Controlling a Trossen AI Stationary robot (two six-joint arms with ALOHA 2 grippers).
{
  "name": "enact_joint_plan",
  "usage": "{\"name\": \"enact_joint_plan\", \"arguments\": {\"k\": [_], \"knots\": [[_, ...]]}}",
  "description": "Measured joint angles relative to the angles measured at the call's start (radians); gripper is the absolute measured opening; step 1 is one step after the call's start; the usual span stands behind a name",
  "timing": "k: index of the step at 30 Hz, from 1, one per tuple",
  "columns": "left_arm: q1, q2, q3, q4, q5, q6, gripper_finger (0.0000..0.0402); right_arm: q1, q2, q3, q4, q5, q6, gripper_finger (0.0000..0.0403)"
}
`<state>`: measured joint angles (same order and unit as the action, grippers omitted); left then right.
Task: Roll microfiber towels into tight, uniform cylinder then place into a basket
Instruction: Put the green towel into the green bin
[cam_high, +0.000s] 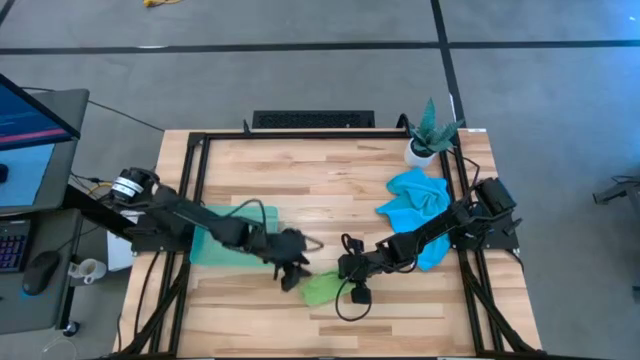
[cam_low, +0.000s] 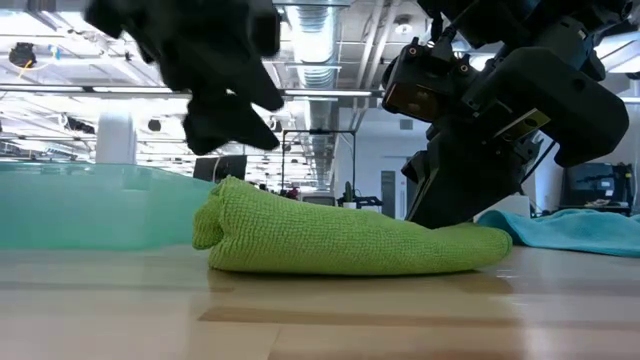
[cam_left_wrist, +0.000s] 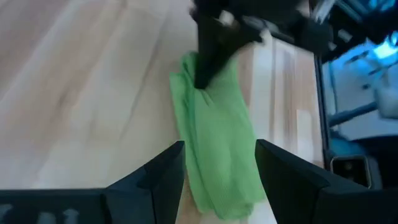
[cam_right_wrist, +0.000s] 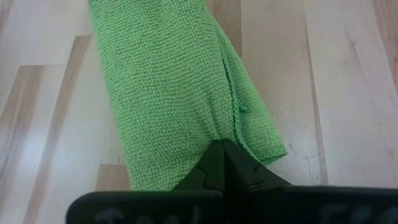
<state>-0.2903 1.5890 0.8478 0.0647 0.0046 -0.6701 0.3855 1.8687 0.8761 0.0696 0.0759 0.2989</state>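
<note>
The lime green towel (cam_low: 350, 235) lies rolled into a thick cylinder on the wooden table, resting along its length. My right gripper (cam_right_wrist: 222, 144) is shut on the roll's right end. My left gripper (cam_left_wrist: 221, 146) hangs open in the air above the roll's left end (cam_low: 225, 215) and touches nothing. The sky blue towel (cam_high: 415, 200) lies crumpled at the table's right. The translucent teal basket (cam_high: 225, 240) stands at the table's left, partly under my left arm. My right gripper pinches the green roll's right end (cam_right_wrist: 214, 127) between its two shut fingers. The fingers slant down from the table's right side and point along the roll. The roll lies full length on the table (cam_low: 330, 262).
A potted green plant (cam_high: 430, 135) stands at the far right corner, just beyond the blue towel. A black frame (cam_high: 200, 150) runs along the table's sides. Bare wood shows across the table's far middle and near edge.
</note>
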Motion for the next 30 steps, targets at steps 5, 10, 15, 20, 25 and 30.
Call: {"name": "enact_joint_plan", "arguments": {"k": [5, 10, 15, 20, 25, 30], "knots": [[0.073, -0.001, 0.028, 0.01, 0.139, -0.037, 0.0187, 0.0, 0.0, 0.0, 0.0, 0.0, 0.0, 0.0015], [0.06, 0.0, 0.046, 0.01, 0.149, -0.035, 0.0187, 0.0, 0.0, 0.0, 0.0, 0.0, 0.0, 0.0013], [0.024, 0.001, 0.046, -0.004, 0.098, -0.028, 0.0187, 0.0, 0.0, 0.0, 0.0, 0.0, 0.0, 0.0015], [0.007, 0.001, 0.047, -0.016, 0.028, -0.026, 0.0202, 0.0, 0.0, -0.001, 0.009, 0.0, -0.001, 0.0012], [0.008, 0.001, 0.047, -0.031, 0.015, -0.026, 0.0228, 0.0, 0.0, -0.001, 0.014, 0.0, -0.001, 0.0014], [0.006, 0.034, 0.048, -0.025, 0.013, -0.045, 0.0237, -0.001, 0.0, -0.001, 0.019, 0.0, -0.002, 0.0013]]}}
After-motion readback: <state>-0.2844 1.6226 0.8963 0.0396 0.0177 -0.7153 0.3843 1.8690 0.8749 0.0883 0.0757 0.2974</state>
